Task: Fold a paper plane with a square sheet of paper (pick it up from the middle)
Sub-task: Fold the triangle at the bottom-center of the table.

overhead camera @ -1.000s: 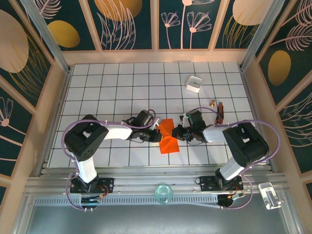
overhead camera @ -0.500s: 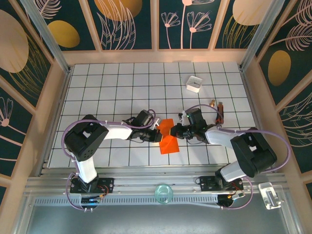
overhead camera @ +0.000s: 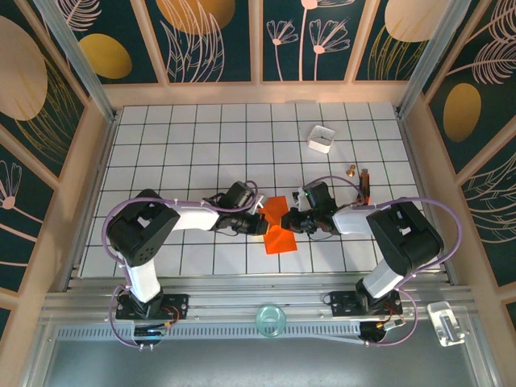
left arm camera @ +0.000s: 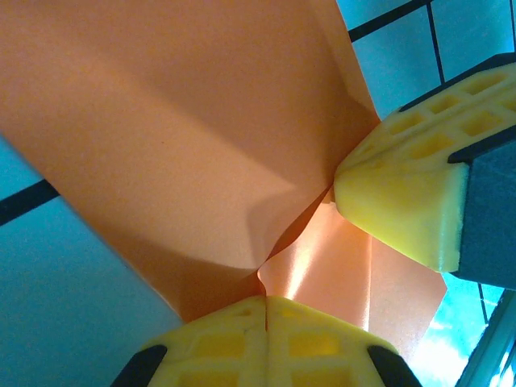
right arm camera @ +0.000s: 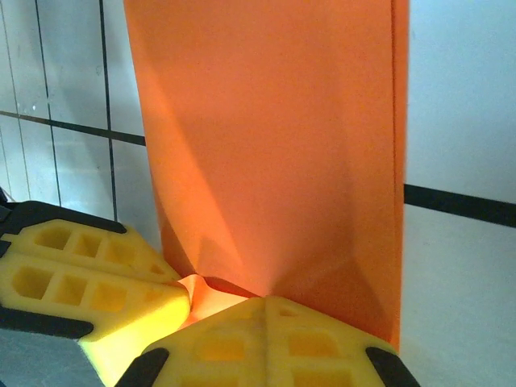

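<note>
Top external: the square sheet of paper [overhead camera: 278, 226] sits on the table [overhead camera: 201, 137] just 6 o'clock of its centre. It is bunched up at the middle, and the white box [overhead camera: 321, 138] is well apart at its 1 o'clock. The left gripper [overhead camera: 263, 225] is on the sheet's 9 o'clock side and the right gripper [overhead camera: 293, 221] on its 3 o'clock side. In the left wrist view its own pads [left arm camera: 314, 343] are pressed together at 6 o'clock, with a pinched ridge of paper running into their seam. The right wrist view shows the same, so I read both as clamped on the sheet. The 2 sets of pads sit just beside each other, nearly touching. Risks: any unsynced pull toward 9 or 3 o'clock loads thin paper between 2 clamps, so it likely tears or slips out of 1. Pushing together would knock the fingers and crumple the middle, leaving stray creases that spoil the centre fold. The lower flap looks flat on the table, so a lift could drag it. Versus 0.5 s ago: the right arm [overhead camera: 399, 234] has swung its elbow back toward 9 o'clock, matching the 1.0 s pose. The left arm [overhead camera: 189, 216] and the paper's outline look unchanged.
</note>
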### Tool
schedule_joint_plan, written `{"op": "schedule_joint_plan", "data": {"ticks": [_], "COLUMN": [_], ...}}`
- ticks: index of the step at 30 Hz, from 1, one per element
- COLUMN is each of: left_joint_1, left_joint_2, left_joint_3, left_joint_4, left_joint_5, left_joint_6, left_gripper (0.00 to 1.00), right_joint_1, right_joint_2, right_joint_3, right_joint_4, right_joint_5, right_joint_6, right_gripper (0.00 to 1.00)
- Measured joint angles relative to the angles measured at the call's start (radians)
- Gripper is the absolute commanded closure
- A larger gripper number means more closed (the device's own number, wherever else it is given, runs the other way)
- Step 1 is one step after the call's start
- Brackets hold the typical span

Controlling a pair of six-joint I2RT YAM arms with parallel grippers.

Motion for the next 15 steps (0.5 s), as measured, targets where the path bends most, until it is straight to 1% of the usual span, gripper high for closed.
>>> {"op": "schedule_joint_plan", "data": {"ticks": [4,8,15], "left_joint_1": [-0.01,-0.023,-0.016], "left_joint_2": [-0.003,-0.012,-0.061], "left_joint_3": [0.019,0.03,0.018], "left_joint_4": [-0.027,-0.043,-0.07], "left_joint_5": [-0.014,-0.043,-0.174], "left_joint_6": [-0.005,-0.016,-0.027], "left_gripper": [0.8,0.75,0.63], "right_joint_1": [-0.004,-0.005,-0.005], "right_joint_2": [0.0,-0.004,-0.004], "right_joint_3": [-0.016,-0.03,-0.037], "right_joint_4": [0.03,0.055,0.074], "right_joint_5": [-0.007,-0.008,-0.011], "right_joint_6": [0.0,0.0,0.001], "right_gripper": [1.0,1.0,1.0]}}
